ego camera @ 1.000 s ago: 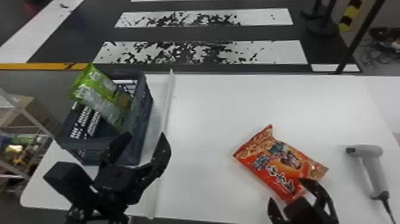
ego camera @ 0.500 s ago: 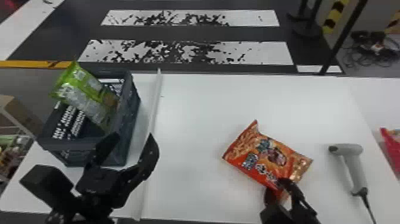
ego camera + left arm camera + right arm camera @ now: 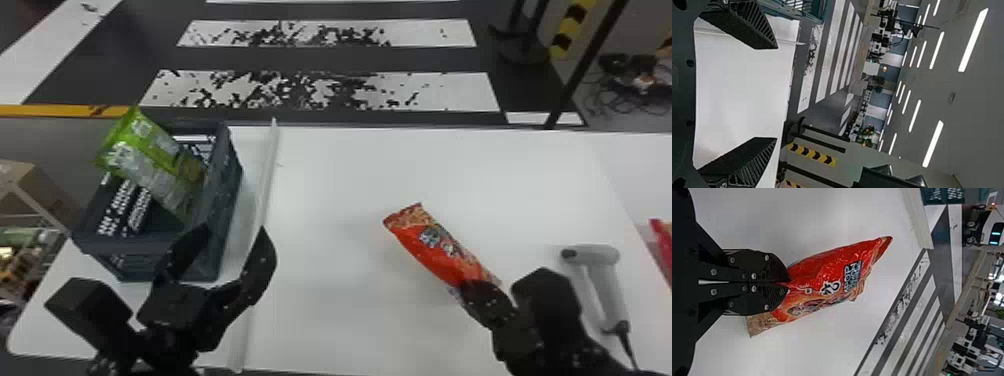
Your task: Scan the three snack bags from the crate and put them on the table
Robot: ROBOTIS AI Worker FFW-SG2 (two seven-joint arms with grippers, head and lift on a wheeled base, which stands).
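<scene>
- At the left end of the desk point(image 3: 325, 175) stands the dark crate point(image 3: 115, 245), open at the top.
- Inside it leans the green snack bag point(image 3: 155, 155), tilted, its upper end poking out above the rim. It lies beyond the left jaws, apart from them.
- On the near side of the crate is the left gripper point(image 3: 233, 232), its jaws spread wide and empty; the left wrist view shows bare desk between them.
- Next comes a pale strip point(image 3: 266, 175) running from near to far across the desk.
- Right of that, the orange-red snack bag point(image 3: 435, 250) slants away from the right jaws, its free end pointing far and left.
- At its near end is the right gripper point(image 3: 470, 290), jaws closed together on the wrapper; in the right wrist view a brownish corner of the bag sticks out beside them.
- Just right of this gripper lies the grey scanner point(image 3: 602, 280) on the desk, its cable toward the near edge.
- At the far right shows part of a red packet point(image 3: 664, 245).
</scene>
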